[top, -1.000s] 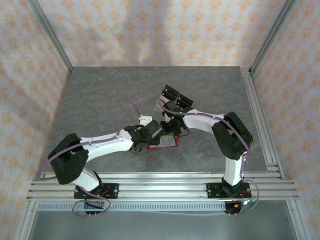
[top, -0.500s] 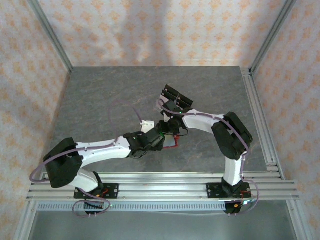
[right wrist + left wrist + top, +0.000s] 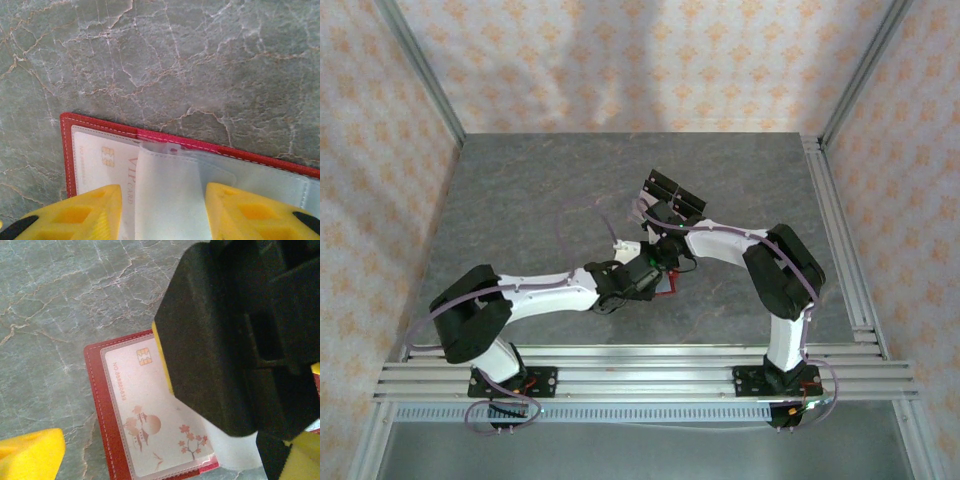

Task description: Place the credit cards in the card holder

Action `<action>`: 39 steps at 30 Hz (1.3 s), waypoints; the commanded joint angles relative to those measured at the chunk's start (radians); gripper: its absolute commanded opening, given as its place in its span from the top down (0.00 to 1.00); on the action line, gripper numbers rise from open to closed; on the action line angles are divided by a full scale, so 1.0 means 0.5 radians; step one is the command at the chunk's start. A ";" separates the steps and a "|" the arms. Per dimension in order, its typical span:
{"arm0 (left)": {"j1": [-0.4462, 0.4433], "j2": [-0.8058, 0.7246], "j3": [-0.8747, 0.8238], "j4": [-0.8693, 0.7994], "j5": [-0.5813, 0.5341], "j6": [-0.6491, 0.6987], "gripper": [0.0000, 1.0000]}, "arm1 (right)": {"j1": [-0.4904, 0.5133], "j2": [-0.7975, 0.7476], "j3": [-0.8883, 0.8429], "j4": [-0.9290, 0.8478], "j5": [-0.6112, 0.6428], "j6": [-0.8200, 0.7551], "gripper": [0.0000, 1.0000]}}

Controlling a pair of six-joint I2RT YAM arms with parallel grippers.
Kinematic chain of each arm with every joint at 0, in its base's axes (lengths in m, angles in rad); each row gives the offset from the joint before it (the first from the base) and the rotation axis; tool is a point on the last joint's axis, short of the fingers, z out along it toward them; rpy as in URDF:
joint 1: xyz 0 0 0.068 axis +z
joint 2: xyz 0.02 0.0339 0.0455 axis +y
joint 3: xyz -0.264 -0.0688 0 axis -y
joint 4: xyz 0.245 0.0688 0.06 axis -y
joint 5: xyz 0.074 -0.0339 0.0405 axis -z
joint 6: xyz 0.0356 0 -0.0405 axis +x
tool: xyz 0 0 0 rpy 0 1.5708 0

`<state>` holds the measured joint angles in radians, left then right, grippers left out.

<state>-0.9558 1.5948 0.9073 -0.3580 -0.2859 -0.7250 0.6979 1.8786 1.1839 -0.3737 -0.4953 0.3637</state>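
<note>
The red card holder [image 3: 97,405] lies open on the grey table, and in the top view a sliver of the holder [image 3: 666,291] shows beside the two wrists. One credit card [image 3: 150,410] with a gold chip and blossom print sits in its clear pocket. My left gripper [image 3: 170,455] hovers open above that card, in the top view [image 3: 642,272] close beside the right wrist. My right gripper [image 3: 165,200] stands half apart just over the holder [image 3: 66,150], a pale leaf [image 3: 170,190] between its yellow fingers [image 3: 75,215]. A VIP card [image 3: 95,155] lies under it.
The right gripper's black body [image 3: 235,340] hangs over the holder's right half, very near my left fingers. A clear stand with black blocks [image 3: 672,192] sits just beyond the grippers. Metal rails [image 3: 840,240] run along the table's right and near edges.
My left arm has pushed its gripper right and a little nearer, in over the card holder, so less red shows in the top view. The right arm has stayed still.
</note>
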 commanded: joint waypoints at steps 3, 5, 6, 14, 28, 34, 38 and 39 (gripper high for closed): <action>-0.014 0.085 0.056 -0.032 -0.082 0.023 0.00 | 0.019 0.000 -0.022 -0.013 -0.012 0.015 0.53; -0.014 0.104 0.046 -0.044 -0.100 0.015 0.00 | 0.020 -0.003 -0.016 -0.017 -0.013 0.015 0.53; -0.013 0.111 0.042 -0.054 -0.110 0.011 0.00 | 0.019 -0.006 -0.012 -0.020 -0.013 0.017 0.52; -0.014 0.151 0.016 -0.078 -0.128 -0.016 0.00 | 0.019 -0.040 0.010 -0.040 -0.010 0.022 0.52; -0.012 0.122 -0.023 -0.066 -0.137 -0.016 0.00 | -0.036 -0.290 -0.122 -0.018 0.107 0.125 0.46; -0.012 0.111 -0.031 -0.063 -0.137 -0.013 0.00 | -0.055 -0.327 -0.205 0.042 0.113 0.174 0.43; -0.014 0.088 -0.017 -0.064 -0.139 -0.004 0.00 | -0.054 -0.280 -0.198 0.051 0.102 0.162 0.44; -0.012 0.083 -0.011 -0.066 -0.140 -0.001 0.00 | -0.055 -0.255 -0.188 0.050 0.092 0.157 0.44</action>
<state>-0.9577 1.6566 0.9062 -0.3592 -0.3256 -0.7292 0.6735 1.7439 1.0855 -0.3653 -0.4637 0.4347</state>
